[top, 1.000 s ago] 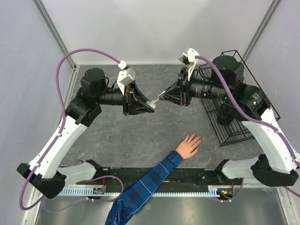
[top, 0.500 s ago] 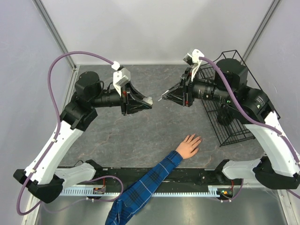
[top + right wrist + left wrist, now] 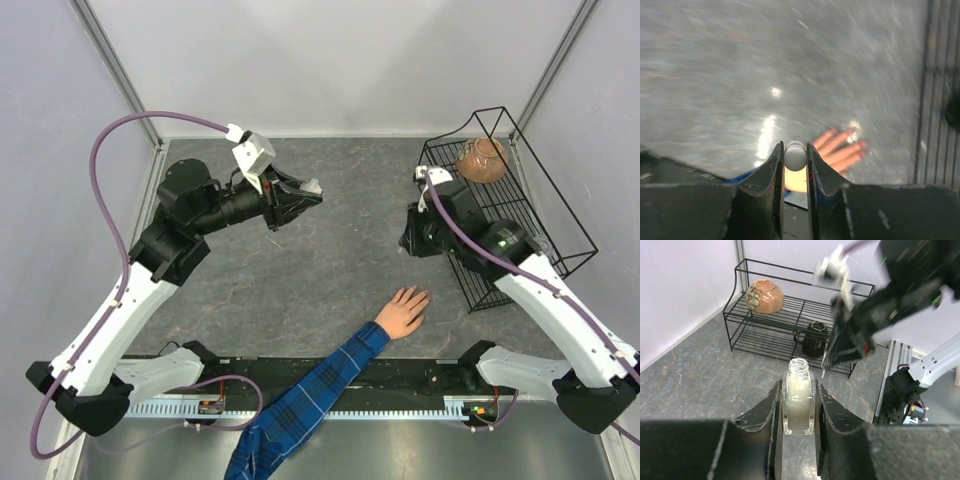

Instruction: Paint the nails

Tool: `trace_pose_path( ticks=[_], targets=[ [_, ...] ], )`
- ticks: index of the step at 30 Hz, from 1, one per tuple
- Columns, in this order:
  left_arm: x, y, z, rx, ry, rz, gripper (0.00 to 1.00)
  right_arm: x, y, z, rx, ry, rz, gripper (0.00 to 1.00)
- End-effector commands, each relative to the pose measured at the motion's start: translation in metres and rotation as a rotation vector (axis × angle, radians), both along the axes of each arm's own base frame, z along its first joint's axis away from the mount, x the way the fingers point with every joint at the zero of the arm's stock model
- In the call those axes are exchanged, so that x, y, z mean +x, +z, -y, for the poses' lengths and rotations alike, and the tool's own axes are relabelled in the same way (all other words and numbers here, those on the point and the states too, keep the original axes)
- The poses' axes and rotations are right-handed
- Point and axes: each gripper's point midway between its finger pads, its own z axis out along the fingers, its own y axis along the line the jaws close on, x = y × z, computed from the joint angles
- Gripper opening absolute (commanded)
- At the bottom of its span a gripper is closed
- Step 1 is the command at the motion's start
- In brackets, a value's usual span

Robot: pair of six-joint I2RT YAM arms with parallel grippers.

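Grey stone-look desk (image 3: 330, 260), human hand (image 3: 403, 310) flat near front edge, fingers and tiny nails (image 3: 424, 295) pointing far-right toward wire rack (image 3: 540, 215) holding ceramic bowl (image 3: 481, 160) and black mug (image 3: 815, 337), left gripper (image 3: 799, 390) jaws clamped on open bottle (image 3: 799, 402) of pale liquid, right gripper (image 3: 795, 149) jaws clamped on round white cap (image 3: 795, 157)

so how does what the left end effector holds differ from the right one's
The left end effector grips a clear, uncapped bottle of pale liquid; the right end effector grips a small white rounded cap. The left faces the rack; the right faces the hand. Both are shut on their item.
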Motion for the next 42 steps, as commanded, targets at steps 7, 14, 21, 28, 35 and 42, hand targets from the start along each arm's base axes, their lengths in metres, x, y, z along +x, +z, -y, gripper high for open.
trace_pose_path(
  ticks=[7, 14, 21, 28, 35, 42],
  targets=[
    [0.024, -0.019, 0.050, 0.030, 0.021, -0.003, 0.02, -0.010, -0.116, 0.051, -0.130, -0.300, -0.139, 0.00],
    [0.036, -0.037, 0.059, 0.020, 0.035, -0.049, 0.02, 0.003, -0.143, 0.073, -0.129, -0.444, -0.129, 0.00],
    [0.043, -0.045, 0.064, 0.044, 0.038, -0.051, 0.02, 0.012, -0.159, 0.067, -0.116, -0.429, -0.172, 0.00],
    [0.053, -0.051, 0.072, 0.080, 0.029, -0.036, 0.02, 0.015, -0.172, 0.065, -0.143, -0.414, -0.215, 0.00],
    [0.059, -0.053, 0.073, 0.090, 0.038, -0.034, 0.02, 0.015, -0.184, 0.063, -0.141, -0.406, -0.263, 0.00],
    [0.061, -0.056, 0.074, 0.093, 0.041, -0.035, 0.02, 0.015, -0.191, 0.067, -0.148, -0.421, -0.269, 0.00]
  ],
)
